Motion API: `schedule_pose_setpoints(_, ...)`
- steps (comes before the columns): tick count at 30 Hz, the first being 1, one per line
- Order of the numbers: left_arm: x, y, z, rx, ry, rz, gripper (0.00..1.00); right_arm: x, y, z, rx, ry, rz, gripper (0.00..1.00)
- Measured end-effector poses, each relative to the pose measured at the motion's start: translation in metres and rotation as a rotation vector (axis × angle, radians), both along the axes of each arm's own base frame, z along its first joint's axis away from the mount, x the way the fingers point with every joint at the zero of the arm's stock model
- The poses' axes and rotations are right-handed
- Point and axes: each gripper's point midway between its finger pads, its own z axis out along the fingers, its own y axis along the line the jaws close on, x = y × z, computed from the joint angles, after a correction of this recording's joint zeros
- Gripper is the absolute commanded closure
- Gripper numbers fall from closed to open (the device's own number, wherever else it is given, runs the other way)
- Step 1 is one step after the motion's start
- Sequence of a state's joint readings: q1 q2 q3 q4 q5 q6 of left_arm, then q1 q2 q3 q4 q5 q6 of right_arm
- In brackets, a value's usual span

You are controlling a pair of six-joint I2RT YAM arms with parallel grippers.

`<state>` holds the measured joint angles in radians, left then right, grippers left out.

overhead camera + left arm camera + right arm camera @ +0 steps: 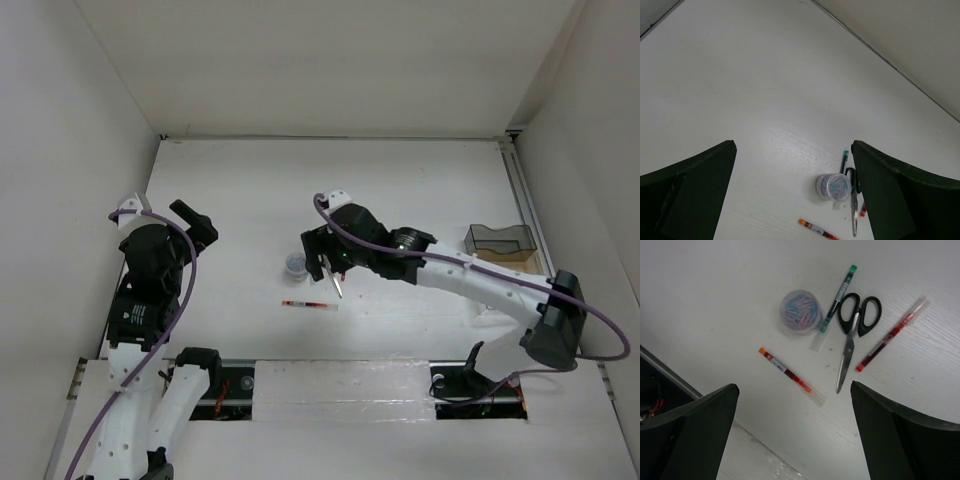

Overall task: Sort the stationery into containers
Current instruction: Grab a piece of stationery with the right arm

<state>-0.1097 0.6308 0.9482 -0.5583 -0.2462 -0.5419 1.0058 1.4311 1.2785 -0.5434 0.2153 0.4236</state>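
**Stationery clustered mid-desk, nothing gripped yet**

Scissors (852,335) are lying flat on the desk (230,190) with blades shut. They're stiff and probably the heaviest piece, so I'd be pinching across the blades near the pivot.

Green pen (837,297) is lying just beside them, its end close against the round tub (801,311) of paper clips. Near red pen (790,376) is lying apart; second red pen (890,335) is flanking the scissors.

Pens are looking light, smooth and prone to rolling: grab mid-barrel. Tub is looking light and slippery; can't tell if it's lidded.

Right fingers (695,430) are hovering spread over the cluster. Left fingers (695,185) are spread too, well off to the side.

Grey container (498,238) is sitting at the desk's right edge, outside both wrist views. How many boxes are there is unclear. From above, the right arm is hiding most of the cluster.
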Motion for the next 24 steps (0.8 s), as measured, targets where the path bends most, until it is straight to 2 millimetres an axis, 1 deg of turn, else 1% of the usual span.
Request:
schedule_pose_setpoints(2,0.0,0.0,-0.001,0.0,0.001,0.001,0.0,0.005,0.017,-0.012,-0.009,0.011,0.029,0.0)
schedule_pose_setpoints(4,0.0,0.0,-0.001,-0.001,0.001,0.002,0.0,0.011,0.03,-0.028,-0.038,0.026,0.046,0.0)
schedule_pose_setpoints(6,0.0,0.0,-0.001,-0.001,0.001,0.002,0.0,0.018,0.042,-0.046,-0.073,0.048,0.057,0.0)
schedule_pose_setpoints(7,0.0,0.0,-0.001,-0.001,0.001,0.002,0.0,0.024,0.051,-0.057,-0.092,0.058,0.061,0.0)
schedule_pose_setpoints(10,0.0,0.0,-0.001,-0.001,0.001,0.002,0.0,0.032,0.065,-0.08,-0.129,0.077,0.066,0.0)
schedule_pose_setpoints(13,0.0,0.0,-0.001,-0.001,0.001,0.002,0.0,0.037,0.07,-0.104,-0.175,0.096,0.071,0.0)
schedule_pose_setpoints(17,0.0,0.0,-0.001,-0.001,0.0,0.001,0.0,0.046,0.08,-0.126,-0.212,0.108,0.067,0.0)
schedule_pose_setpoints(21,0.0,0.0,-0.001,-0.002,0.0,0.002,0.0,0.049,0.084,-0.14,-0.23,0.116,0.064,0.01)
schedule_pose_setpoints(24,0.0,0.0,-0.001,-0.002,0.0,0.002,0.0,0.05,0.084,-0.146,-0.237,0.116,0.06,0.04)
